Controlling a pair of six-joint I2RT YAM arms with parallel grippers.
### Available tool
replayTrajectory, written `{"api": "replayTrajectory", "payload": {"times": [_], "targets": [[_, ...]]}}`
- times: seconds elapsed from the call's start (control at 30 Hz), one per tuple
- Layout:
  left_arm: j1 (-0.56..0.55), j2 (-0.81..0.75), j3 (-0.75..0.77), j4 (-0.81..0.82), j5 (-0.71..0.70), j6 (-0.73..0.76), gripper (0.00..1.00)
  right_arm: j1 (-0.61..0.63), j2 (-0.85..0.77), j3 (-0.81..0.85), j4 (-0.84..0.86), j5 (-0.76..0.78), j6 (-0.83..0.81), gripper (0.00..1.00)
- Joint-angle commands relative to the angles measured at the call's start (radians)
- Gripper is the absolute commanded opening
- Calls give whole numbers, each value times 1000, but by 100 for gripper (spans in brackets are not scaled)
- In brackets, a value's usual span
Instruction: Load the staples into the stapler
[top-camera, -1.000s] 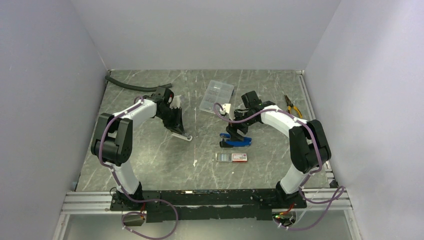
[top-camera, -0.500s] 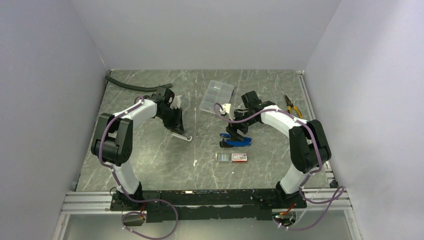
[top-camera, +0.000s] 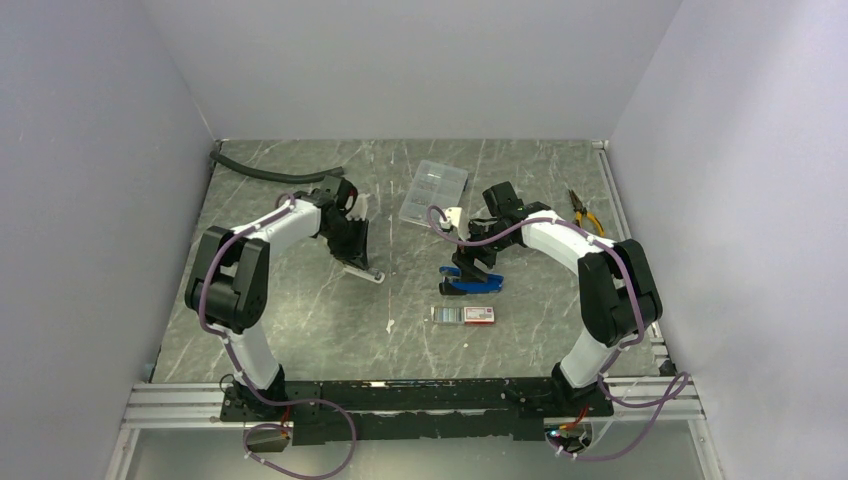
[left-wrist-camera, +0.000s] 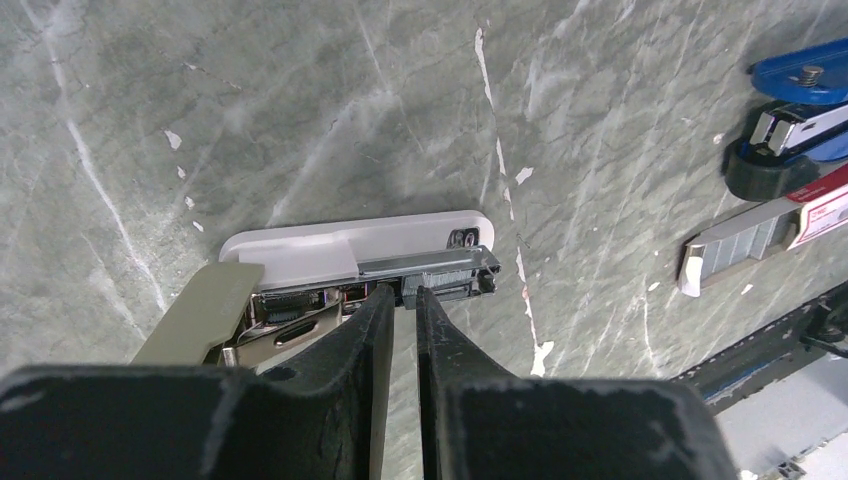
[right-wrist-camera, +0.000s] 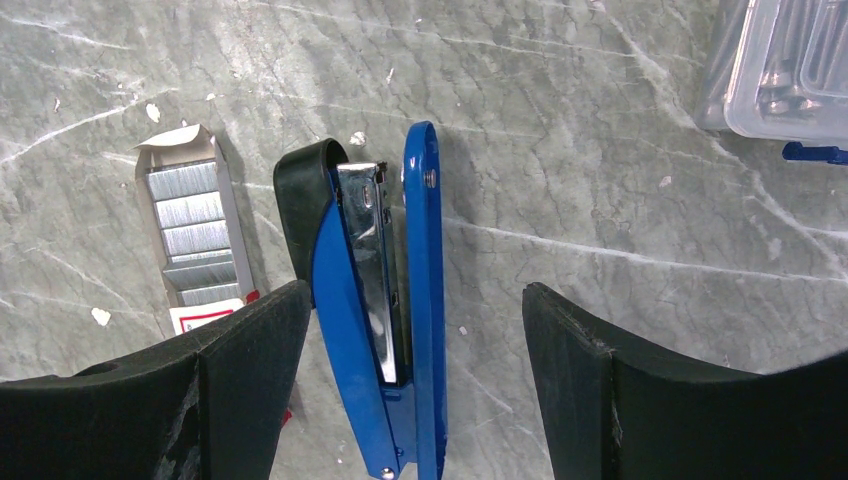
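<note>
A white stapler (left-wrist-camera: 350, 240) lies on the marble table (left-wrist-camera: 300, 100) with its metal rail exposed and a grey strip of staples (left-wrist-camera: 447, 287) in the rail. My left gripper (left-wrist-camera: 403, 290) points down at that rail; its jaws are shut to a thin slit with nothing in it, and the tips rest against the strip's end. From above, the left gripper (top-camera: 360, 260) hangs over the white stapler (top-camera: 368, 274). A blue stapler (right-wrist-camera: 350, 330) lies on its side between the wide-open fingers of my right gripper (right-wrist-camera: 415, 290), untouched. Beside it, the white box with a red end (right-wrist-camera: 195, 240) shows its staples.
A clear compartment case (top-camera: 433, 190) sits at the back centre, and its corner (right-wrist-camera: 790, 70) shows in the right wrist view. Yellow-handled pliers (top-camera: 585, 212) lie at the right edge. A black hose (top-camera: 270, 170) runs along the back left. The staple box (top-camera: 465, 314) lies just in front of the blue stapler (top-camera: 470, 284).
My left wrist has shifted slightly to the right above the white stapler. The right arm, the blue stapler and the staple box have not moved.
</note>
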Motion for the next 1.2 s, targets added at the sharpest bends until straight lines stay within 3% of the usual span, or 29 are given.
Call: {"api": "replayTrajectory", "payload": {"times": [0.0, 0.37, 1.17], "targets": [[-26, -36, 35, -5, -51, 42, 19, 1, -4, 16, -13, -5, -19, 81], [-58, -72, 35, 2, -99, 61, 19, 1, -14, 15, -14, -8, -18, 81], [-83, 8, 83, -32, -134, 72, 18, 1, -18, 12, -14, -5, -20, 81]]}}
